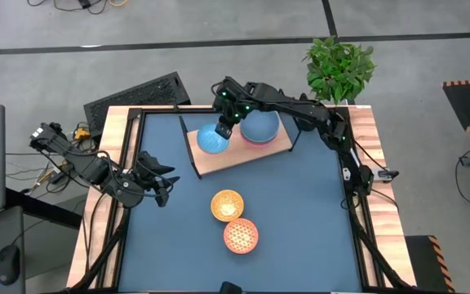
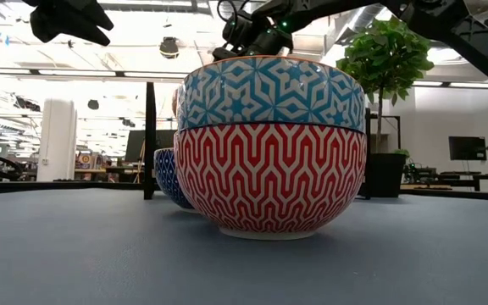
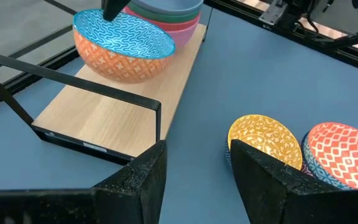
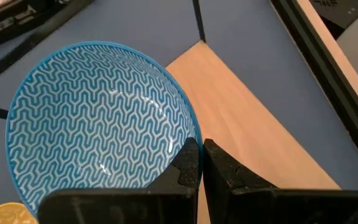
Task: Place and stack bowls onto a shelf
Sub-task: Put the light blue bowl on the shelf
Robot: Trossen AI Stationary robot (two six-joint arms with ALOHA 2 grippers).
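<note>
The shelf (image 1: 243,155), a light-wood board in a black wire frame, lies at the far middle of the blue mat. On its right part stands a stack of bowls (image 1: 261,126), grey-blue on top. My right gripper (image 4: 199,149) is shut on a bowl (image 4: 98,124) with a blue zigzag inside and an orange outside (image 3: 120,59), over the board's left part. My left gripper (image 3: 197,152) stands open at the mat's left (image 1: 163,186), holding nothing. My right gripper pinches the bowl's rim (image 4: 193,138) on the side toward the stack, one finger (image 4: 186,163) inside the bowl and one (image 4: 221,165) outside. The fingers slant down from the far right. The bowl tilts; its foot is clear of the board.
A yellow-lined bowl (image 1: 227,204) and a stack of two patterned bowls (image 1: 241,235) stand on the mat's near middle. A potted plant (image 1: 339,67) is at the far right corner. The board's left end (image 3: 98,118) is bare.
</note>
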